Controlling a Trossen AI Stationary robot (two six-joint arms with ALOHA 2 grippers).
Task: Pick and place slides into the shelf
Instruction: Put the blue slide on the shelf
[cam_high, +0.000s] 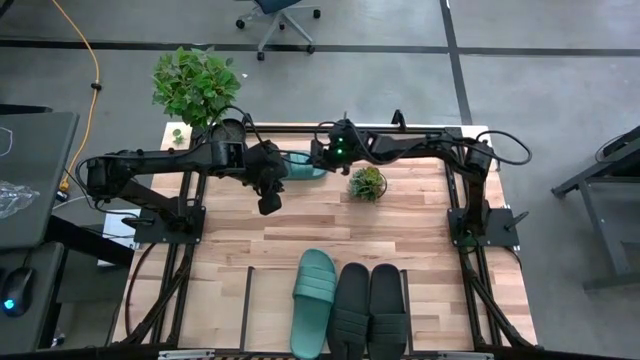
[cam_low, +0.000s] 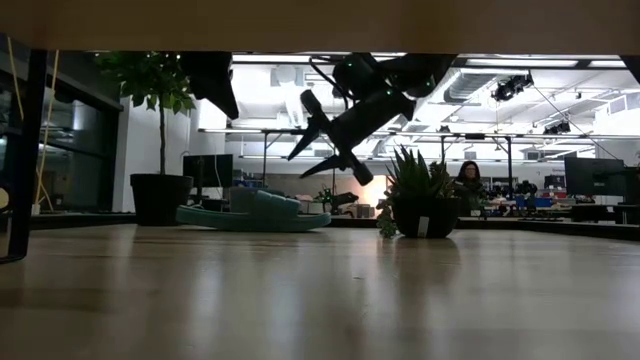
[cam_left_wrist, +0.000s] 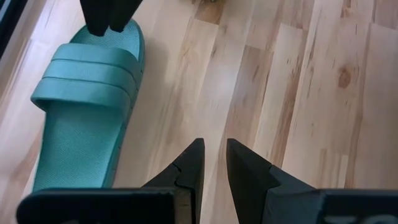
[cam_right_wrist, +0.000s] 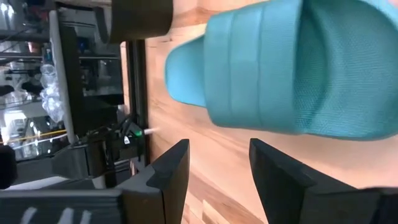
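Note:
One teal slide (cam_high: 303, 166) lies sole-down on the tabletop at the far middle; it also shows in the low view (cam_low: 255, 213), the left wrist view (cam_left_wrist: 87, 106) and the right wrist view (cam_right_wrist: 298, 68). My right gripper (cam_low: 328, 150) is open and hangs just above the slide's end, clear of it. My left gripper (cam_left_wrist: 214, 163) is slightly open and empty above bare wood beside the slide, on its near side. A teal slide (cam_high: 315, 288) and two black slides (cam_high: 370, 308) lie side by side in the shelf (cam_high: 260, 300) at the near edge.
A small potted plant (cam_high: 367, 183) stands on the table just right of the far slide, close to my right arm. A large potted plant (cam_high: 195, 85) stands at the far left corner. Bare wood lies between the far slide and the shelf.

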